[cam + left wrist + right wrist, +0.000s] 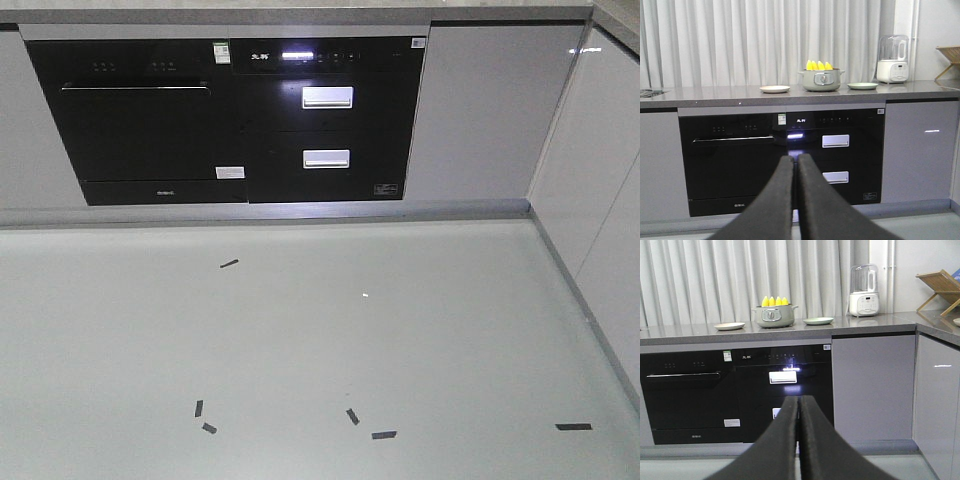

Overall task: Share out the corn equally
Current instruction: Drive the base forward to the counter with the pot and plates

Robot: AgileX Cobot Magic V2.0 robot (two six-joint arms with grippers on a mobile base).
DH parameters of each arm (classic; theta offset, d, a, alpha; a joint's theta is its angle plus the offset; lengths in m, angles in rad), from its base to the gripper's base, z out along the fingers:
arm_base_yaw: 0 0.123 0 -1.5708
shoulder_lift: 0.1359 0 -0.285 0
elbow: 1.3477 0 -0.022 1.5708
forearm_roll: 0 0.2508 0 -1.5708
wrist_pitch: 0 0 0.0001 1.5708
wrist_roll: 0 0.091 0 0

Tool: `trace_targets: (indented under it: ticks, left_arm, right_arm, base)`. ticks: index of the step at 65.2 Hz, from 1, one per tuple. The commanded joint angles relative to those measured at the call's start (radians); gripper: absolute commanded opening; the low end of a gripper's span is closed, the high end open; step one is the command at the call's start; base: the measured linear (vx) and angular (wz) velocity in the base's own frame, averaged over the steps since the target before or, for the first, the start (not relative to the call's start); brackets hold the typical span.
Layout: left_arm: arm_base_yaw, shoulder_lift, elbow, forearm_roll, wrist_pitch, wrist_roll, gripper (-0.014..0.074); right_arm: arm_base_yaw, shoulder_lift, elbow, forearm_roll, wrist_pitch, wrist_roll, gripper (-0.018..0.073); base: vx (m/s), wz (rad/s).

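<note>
Four cobs of corn (819, 65) stand on end, pale tips up, in a grey-green pot (821, 80) on a grey kitchen counter (715, 93), upper centre of the left wrist view. The left gripper (795, 158) rises from the bottom edge of that view, just left of centre. Its two dark fingers (782, 190) are drawn together to a thin slit with nothing between them. The corn sits well apart from them, high above and slightly right of the tips, across the room.

In the right wrist view the right gripper (799, 400) is likewise closed and empty at bottom centre. There the pot and cobs appear in the upper left of centre, far beyond the fingertips and a little to their left.

A pale plate (774, 89) lies on the counter left of the pot and a green plate (862, 86) right of it, both bare. Farther right stands a white blender (892, 59), with a wooden rack (949, 57) at the frame's right edge. White curtains (715, 40) hang behind the counter, and black built-in appliances (735, 160) fill the cabinets below.

The front-facing view takes in only those appliances and a pale floor (420, 340) with short dark tape marks (384, 435). It shows neither corn nor grippers.
</note>
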Motion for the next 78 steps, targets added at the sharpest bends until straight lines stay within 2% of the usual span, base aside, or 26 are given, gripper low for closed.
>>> trace_targets:
  ticks: [1, 78]
  left_arm:
    - [0.004, -0.017, 0.013, -0.01, -0.07, 0.0, -0.0006]
    - [0.004, -0.017, 0.013, -0.01, -0.07, 0.0, -0.0006]
  right_arm:
    - [-0.006, -0.002, 0.007, -0.01, -0.081, -0.003, -0.0011]
    - [-0.006, -0.002, 0.007, -0.01, -0.081, -0.003, -0.0011]
  base:
    - [0.08, 0.01]
    - [0.11, 0.06]
